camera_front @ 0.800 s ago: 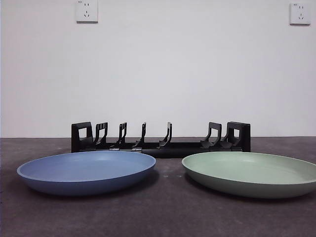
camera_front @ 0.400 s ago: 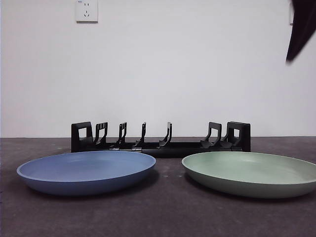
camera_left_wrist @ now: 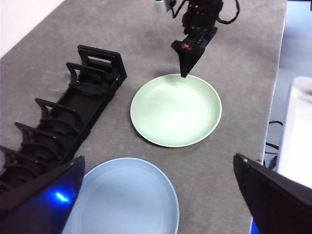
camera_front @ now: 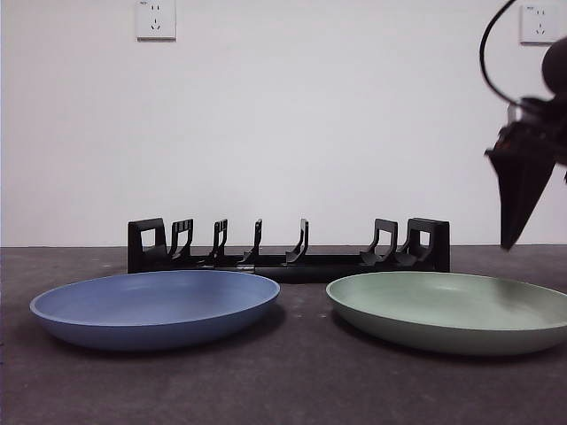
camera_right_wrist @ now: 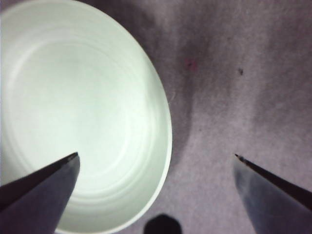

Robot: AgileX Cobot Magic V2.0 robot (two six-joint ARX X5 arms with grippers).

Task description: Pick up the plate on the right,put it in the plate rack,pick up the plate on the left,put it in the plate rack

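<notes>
Both right gripper (camera_left_wrist: 185,74) fingers spread wide above green plate (camera_left_wrist: 176,117) rim; left gripper wide too.

green plate (camera_front: 452,310) right, blue plate (camera_front: 156,306) left, before black rack (camera_front: 288,248).

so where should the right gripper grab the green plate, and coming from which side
Judging by its pose, the rim is the part to grip. The green plate lies flat on the table, shallow with a thin upturned edge. The right gripper hangs open over the outer rim, the side away from the blue plate. Coming down there, one jaw inside and one outside, looks best.
</notes>
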